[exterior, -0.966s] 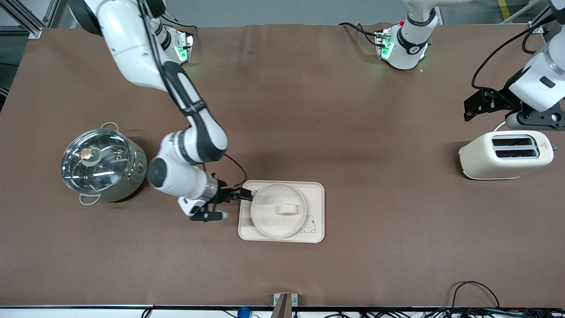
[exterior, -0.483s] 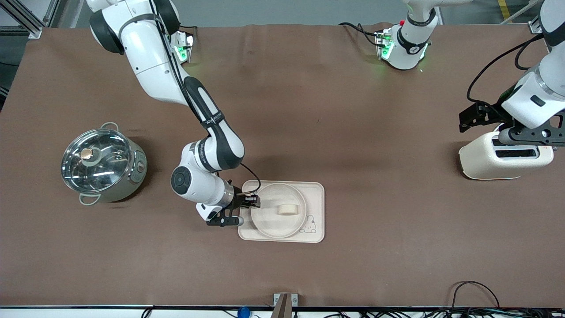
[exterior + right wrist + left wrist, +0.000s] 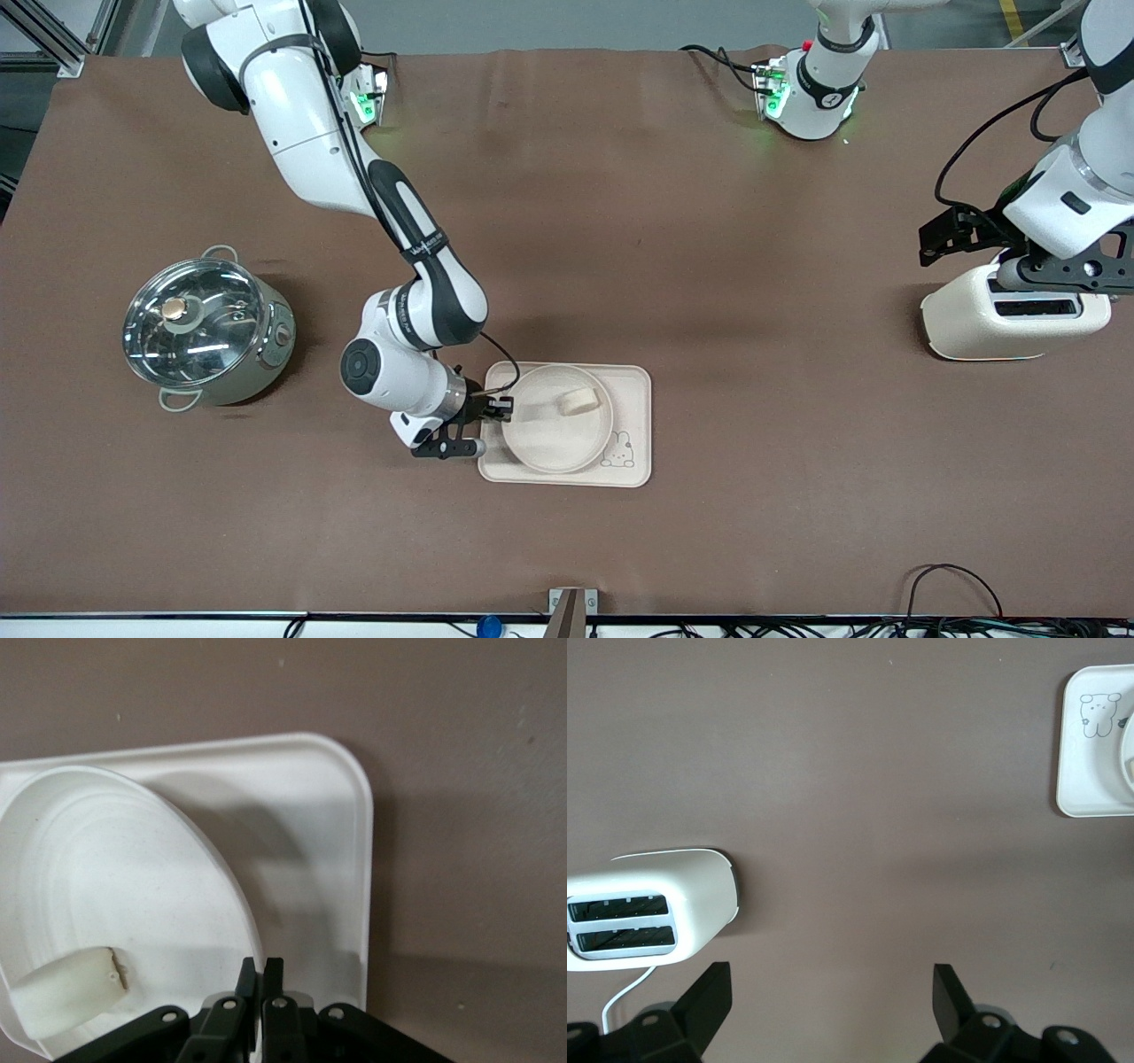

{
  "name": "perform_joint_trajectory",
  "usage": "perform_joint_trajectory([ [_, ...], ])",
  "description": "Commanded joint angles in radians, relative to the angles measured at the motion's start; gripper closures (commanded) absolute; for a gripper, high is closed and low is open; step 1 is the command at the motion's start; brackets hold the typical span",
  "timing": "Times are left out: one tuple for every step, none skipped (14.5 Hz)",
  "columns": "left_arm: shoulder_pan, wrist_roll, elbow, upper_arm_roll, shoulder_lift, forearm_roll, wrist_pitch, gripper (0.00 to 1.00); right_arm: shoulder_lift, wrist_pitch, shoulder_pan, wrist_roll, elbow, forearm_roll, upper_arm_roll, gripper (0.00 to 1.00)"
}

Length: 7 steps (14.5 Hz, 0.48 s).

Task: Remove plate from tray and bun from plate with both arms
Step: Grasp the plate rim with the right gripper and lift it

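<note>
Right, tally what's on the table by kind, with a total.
Cooking appliances: 2, the lidded pot and the toaster.
Serving ware: 2, the tray and the plate.
Food: 1, the bun.
Total: 5.

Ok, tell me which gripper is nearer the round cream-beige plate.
Right. The right gripper is shut on the round cream-beige plate's rim at the tray; the left gripper hangs open over the cream toaster.

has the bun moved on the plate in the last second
Yes. The bun has slid within the plate, away from the rabbit drawing on the tray and up toward the robots' bases. The right gripper pinches the plate's rim.
</note>
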Motion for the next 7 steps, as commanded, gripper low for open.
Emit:
perform_joint_trajectory([
  [-0.006, -0.012, 0.004, -0.011, -0.011, -0.007, -0.018, 0.00, -0.089, -0.104, -0.036, -0.076, -0.021, 0.032, 0.031, 1.00],
  [-0.006, -0.037, 0.004, -0.027, -0.013, -0.008, -0.025, 0.00, -0.116, -0.150, -0.032, -0.094, -0.054, 0.032, 0.031, 1.00],
  [-0.006, -0.078, 0.004, -0.050, -0.013, -0.010, -0.035, 0.00, -0.154, -0.161, -0.018, -0.099, -0.102, 0.024, 0.031, 1.00],
  [-0.006, -0.115, 0.001, -0.067, -0.010, -0.011, -0.038, 0.00, -0.190, -0.158, 0.006, -0.100, -0.166, 0.019, 0.031, 1.00],
  [-0.007, -0.161, -0.002, -0.092, -0.004, -0.013, -0.038, 0.00, -0.237, -0.152, 0.034, -0.103, -0.239, 0.018, 0.030, 1.00],
  [-0.009, -0.207, -0.016, -0.115, 0.002, -0.013, -0.037, 0.00, -0.289, -0.117, 0.060, -0.103, -0.328, 0.018, 0.030, 1.00],
  [-0.009, -0.262, -0.030, -0.139, 0.018, -0.013, -0.037, 0.00, -0.360, -0.020, 0.101, -0.103, -0.458, 0.019, 0.031, 1.00],
])
